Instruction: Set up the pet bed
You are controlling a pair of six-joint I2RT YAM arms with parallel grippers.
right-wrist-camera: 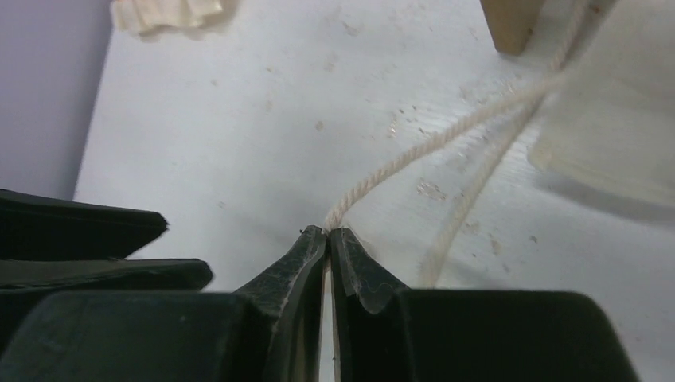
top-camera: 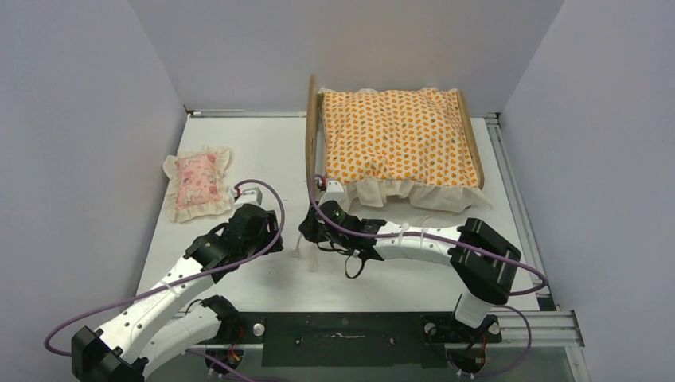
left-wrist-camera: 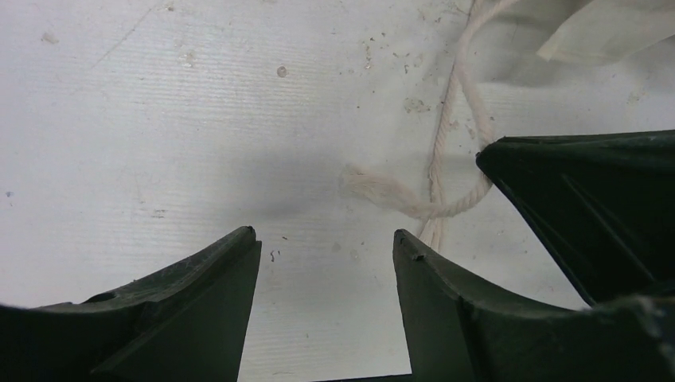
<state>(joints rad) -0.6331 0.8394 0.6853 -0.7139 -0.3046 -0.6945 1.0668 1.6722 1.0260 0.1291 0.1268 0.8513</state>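
My right claw point(right-wrist-camera: 328, 232) is shut tight on the white string point(right-wrist-camera: 414, 151) by the pet bed point(top-camera: 312, 135). My left claw point(left-wrist-camera: 325, 233) is half open and empty, close beside.

Tan pet bed point(top-camera: 311, 135), orange-patterned cushion point(top-camera: 396, 135), cream cord point(left-wrist-camera: 382, 191)

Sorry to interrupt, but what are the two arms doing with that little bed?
The right pincer is shut on a cream cord that runs toward the pet bed, where the orange cushion already lies. The left pincer hangs open over the table beside the cord's frayed end, holding nothing. The pink pillow lies off to the left, not on the bed.
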